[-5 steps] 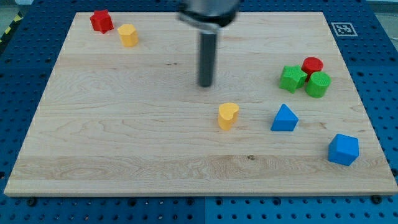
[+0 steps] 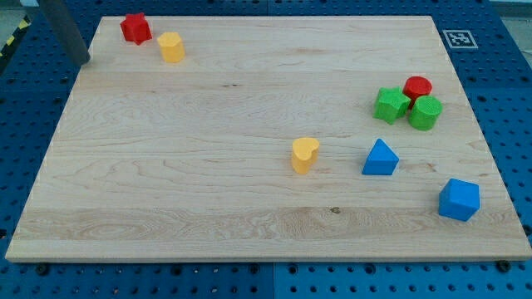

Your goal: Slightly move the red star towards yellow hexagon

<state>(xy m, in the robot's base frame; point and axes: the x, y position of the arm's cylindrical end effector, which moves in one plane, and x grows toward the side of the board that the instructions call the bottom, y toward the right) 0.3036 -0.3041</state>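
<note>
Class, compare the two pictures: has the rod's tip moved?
Yes. My tip has swung to the view's upper left, from above the yellow heart to left of the red star.

- My tip (image 2: pixel 81 61) is now at the view's far left edge of the board (image 2: pixel 249 208), no longer over the middle above the yellow heart (image 2: pixel 304 154).
- The red star (image 2: pixel 135 28) now lies near my tip, up and to the view's right of it; the two are apart.
- The yellow hexagon (image 2: pixel 171 46) sits further to the view's right of my tip, beyond the star.
- The heart is now well apart from my tip, far down to the view's right.
</note>
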